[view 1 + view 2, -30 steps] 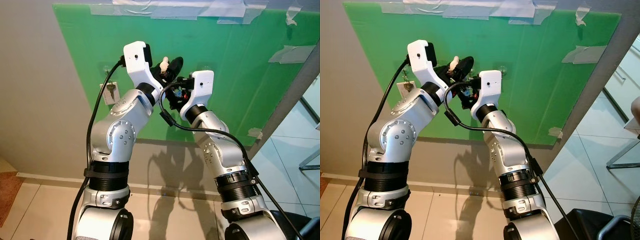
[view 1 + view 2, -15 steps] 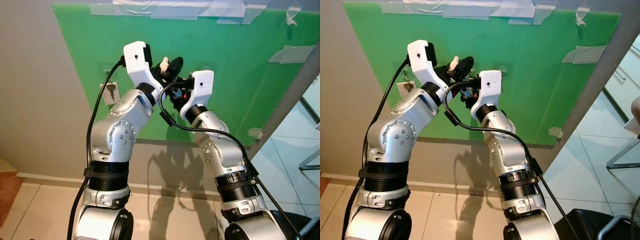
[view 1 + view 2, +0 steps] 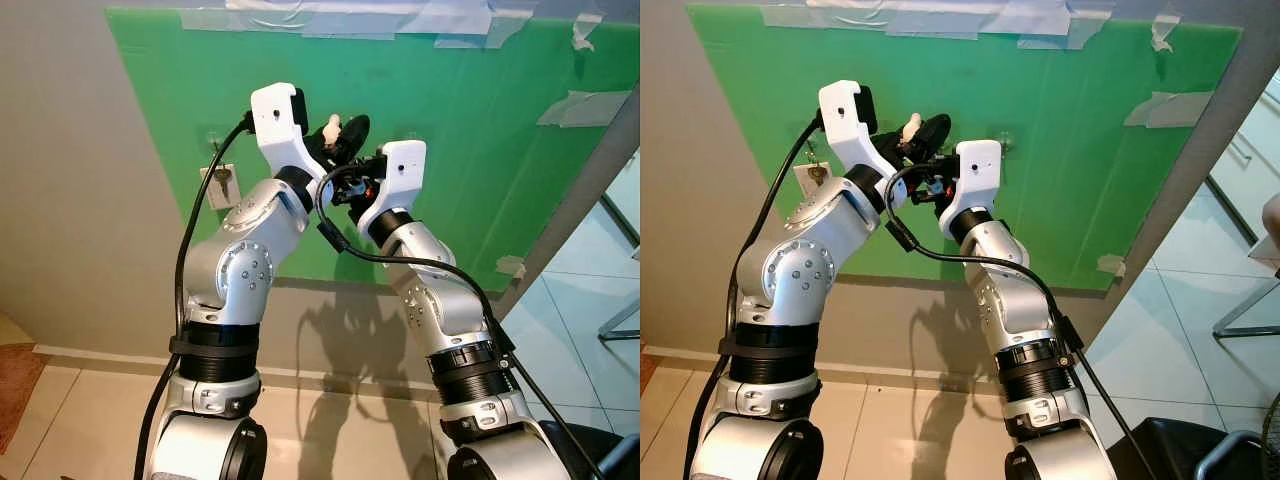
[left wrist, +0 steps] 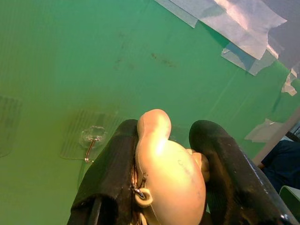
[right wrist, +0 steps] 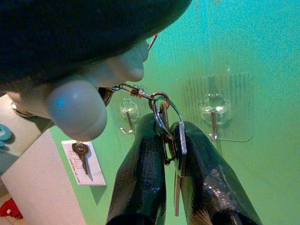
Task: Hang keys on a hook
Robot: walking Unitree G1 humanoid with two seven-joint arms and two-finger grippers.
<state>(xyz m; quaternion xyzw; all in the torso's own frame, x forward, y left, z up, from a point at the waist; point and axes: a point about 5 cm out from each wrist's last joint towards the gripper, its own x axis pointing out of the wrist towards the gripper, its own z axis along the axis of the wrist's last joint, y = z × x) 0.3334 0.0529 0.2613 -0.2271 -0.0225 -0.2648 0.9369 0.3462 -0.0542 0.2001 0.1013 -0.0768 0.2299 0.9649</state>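
Both arms stayed in place. Left gripper (image 4: 164, 154) clamps the cream figurine (image 4: 168, 173); right gripper (image 5: 171, 140) pinches keys (image 5: 176, 154) before green board (image 3: 480, 130).

A green board (image 3: 470, 140) is fixed to a grey wall (image 3: 80, 200), with strips of pale tape (image 3: 300, 18) laid along its top edge. More tape patches (image 3: 580, 105) are stuck near its right side, and a small one (image 3: 510, 266) is seen at its lower right corner. A white card (image 3: 807, 185) with a single key on it is hung at the board's left edge. The floor (image 3: 80, 420) is laid with light tiles. A reddish mat (image 3: 15, 385) is seen at the far left. A dark seat (image 3: 1160, 450) with a metal frame is seen at the lower right.
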